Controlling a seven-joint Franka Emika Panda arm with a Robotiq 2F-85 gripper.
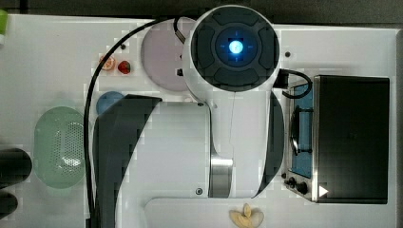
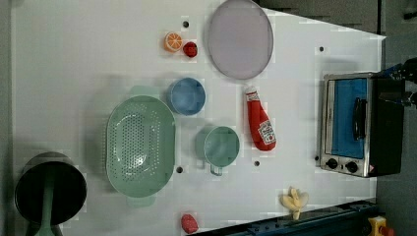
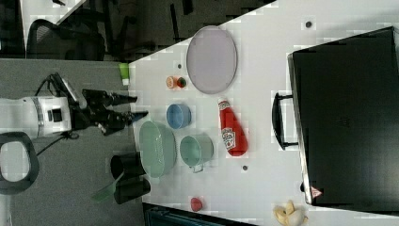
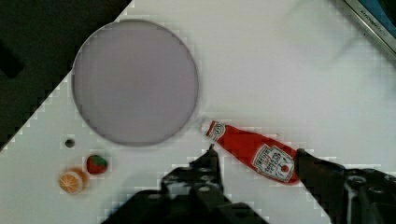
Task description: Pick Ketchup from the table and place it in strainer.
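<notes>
Ketchup (image 2: 260, 123) lying flat on table (image 2: 74, 59), strainer (image 2: 141, 145) apart, gripper (image 4: 256, 154) jaws spread wide, seemingly above bottle

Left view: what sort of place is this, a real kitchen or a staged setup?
Probably a lab tabletop staged as a play kitchen: a white table with small holes, holding a silver toaster oven with a blue door, a pale green perforated plastic strainer and a small orange-slice toy.

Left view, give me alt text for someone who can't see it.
A red ketchup bottle lies on its side on a white table, apart from a pale green strainer. Between them sit a blue bowl and green cup; a toaster oven stands at the left view's right.
</notes>
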